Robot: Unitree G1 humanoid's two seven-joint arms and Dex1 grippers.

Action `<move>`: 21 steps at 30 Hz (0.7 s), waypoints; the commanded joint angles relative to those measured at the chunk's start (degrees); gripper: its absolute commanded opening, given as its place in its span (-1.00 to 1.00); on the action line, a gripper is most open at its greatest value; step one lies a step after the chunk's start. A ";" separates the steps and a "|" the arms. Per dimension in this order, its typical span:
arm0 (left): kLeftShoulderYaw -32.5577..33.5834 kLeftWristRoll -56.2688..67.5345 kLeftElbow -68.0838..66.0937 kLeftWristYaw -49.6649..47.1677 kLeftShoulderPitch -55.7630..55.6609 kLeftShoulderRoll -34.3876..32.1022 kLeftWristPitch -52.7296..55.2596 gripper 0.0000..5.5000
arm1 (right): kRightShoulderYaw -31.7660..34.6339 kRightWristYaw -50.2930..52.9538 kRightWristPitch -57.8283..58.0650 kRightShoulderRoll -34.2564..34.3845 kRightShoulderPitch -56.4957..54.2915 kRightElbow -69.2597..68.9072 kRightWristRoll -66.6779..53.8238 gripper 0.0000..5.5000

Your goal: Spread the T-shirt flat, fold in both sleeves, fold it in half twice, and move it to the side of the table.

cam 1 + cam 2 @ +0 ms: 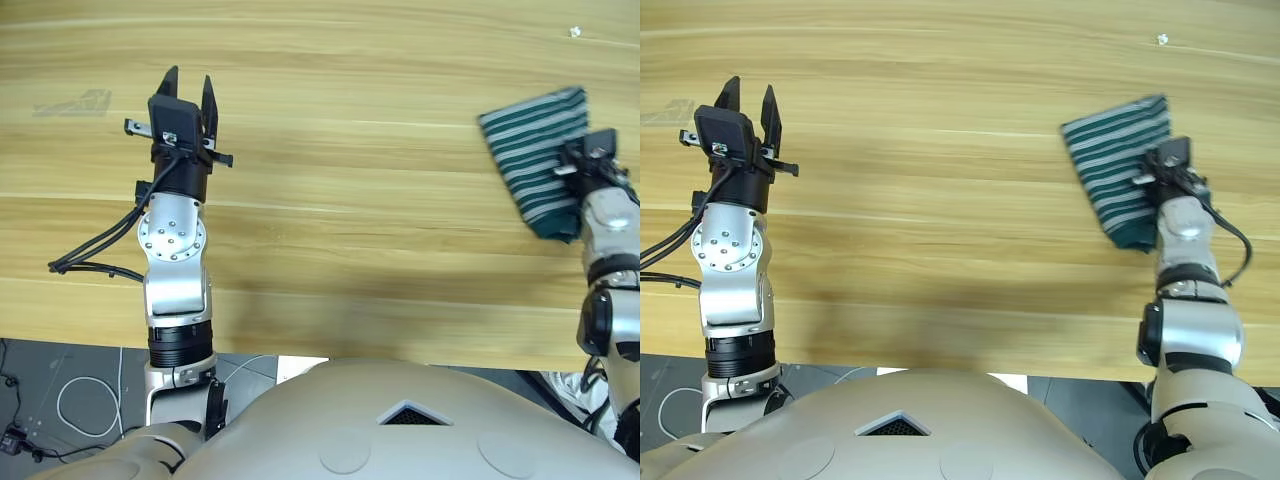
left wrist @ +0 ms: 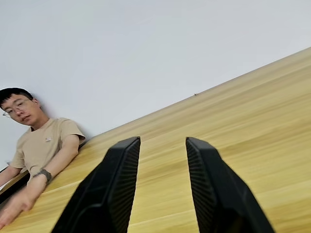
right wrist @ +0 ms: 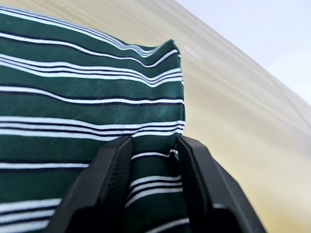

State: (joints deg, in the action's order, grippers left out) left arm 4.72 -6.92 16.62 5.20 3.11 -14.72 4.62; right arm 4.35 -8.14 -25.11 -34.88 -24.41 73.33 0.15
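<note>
One T-shirt (image 1: pixel 528 135) lies on the worktop (image 1: pixel 350 220). It is dark green with thin white stripes and is folded into a compact, roughly rectangular packet. It sits far over on the right side of the worktop, about midway between the near edge and the far edge, and is turned at an angle so that its long sides run obliquely to those edges. One corner points toward the near edge.

There are two grippers, one per arm. The right gripper (image 3: pixel 154 141) is at the near right end of the packet, touching the cloth. Its jaws stand apart about as wide as those of the other arm, with striped fabric lying between and around them. The fabric's edge rises in a small ridge just beyond them. Whether the jaws squeeze the cloth cannot be told.

The left gripper (image 1: pixel 189 78) is over the left part of the worktop, well apart from the T-shirt and pointing toward the far edge. Its jaws are partly open, with bare wood showing through the gap.

One small white speck (image 1: pixel 574 32) rests toward the far right corner, beyond the T-shirt and not touching it. One faint grey mark (image 1: pixel 75 103) shows on the wood on the left side, just beside the left gripper.
</note>
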 commanded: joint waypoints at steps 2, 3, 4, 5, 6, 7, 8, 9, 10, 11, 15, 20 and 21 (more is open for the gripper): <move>1.46 2.26 1.59 -1.83 3.11 3.20 -1.59 -0.37 | 4.33 1.29 -1.77 1.39 9.56 1.01 -2.29 -0.38; 0.65 2.04 1.61 -1.70 3.73 3.59 -2.57 -0.37 | 4.64 1.01 -2.58 1.80 9.28 0.69 -2.38 -0.38; -0.32 1.90 1.47 -1.47 3.99 3.98 -3.10 -0.37 | 5.12 0.36 -3.33 2.17 8.73 0.42 -2.60 -0.38; -1.30 1.51 1.14 -1.29 3.86 4.21 -3.59 -0.37 | 5.69 0.11 -3.65 2.39 8.19 0.29 -2.89 -0.38; -2.42 0.83 0.61 -1.13 3.54 4.37 -4.05 -0.37 | 5.94 0.49 -4.73 2.37 7.46 -0.02 -2.78 -0.38; -3.04 0.47 0.11 -1.15 3.21 4.49 -4.31 -0.37 | 6.47 0.94 -5.95 2.34 6.77 -0.36 -3.02 -0.38; -3.32 0.47 -0.44 -1.24 2.84 4.71 -4.51 -0.37 | 7.26 1.53 -8.78 2.17 5.89 -1.25 -3.47 -0.38; -3.30 0.21 -0.69 -1.67 2.56 4.73 -5.03 -0.37 | 8.94 1.35 -14.47 2.17 4.82 -3.54 -5.04 -0.38; -2.92 0.43 -0.59 -2.01 2.33 4.85 -5.56 -0.37 | 10.58 0.95 -19.69 2.32 3.96 -5.97 -6.67 -0.38; -2.19 1.30 -0.20 -2.18 2.05 5.15 -6.02 -0.37 | 12.03 0.20 -24.95 2.70 3.27 -8.96 -8.42 -0.38; 0.48 3.72 1.84 -4.12 1.18 6.77 -10.10 -0.37 | 12.17 0.03 -37.53 7.33 5.36 -29.39 -12.19 -0.38; -0.96 4.21 -2.21 -4.83 1.31 9.20 -14.28 -0.37 | 6.39 -1.51 -37.61 16.48 10.70 -38.59 -11.76 -0.38; -1.50 3.75 -3.89 -5.06 0.98 9.63 -15.25 -0.37 | 4.93 -2.18 -36.62 18.64 11.63 -38.43 -12.01 -0.38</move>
State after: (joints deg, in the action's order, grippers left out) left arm 4.28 -2.90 15.99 0.56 4.98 -6.02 -9.28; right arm 11.74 -8.99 -63.80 -19.84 -14.70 35.25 -11.60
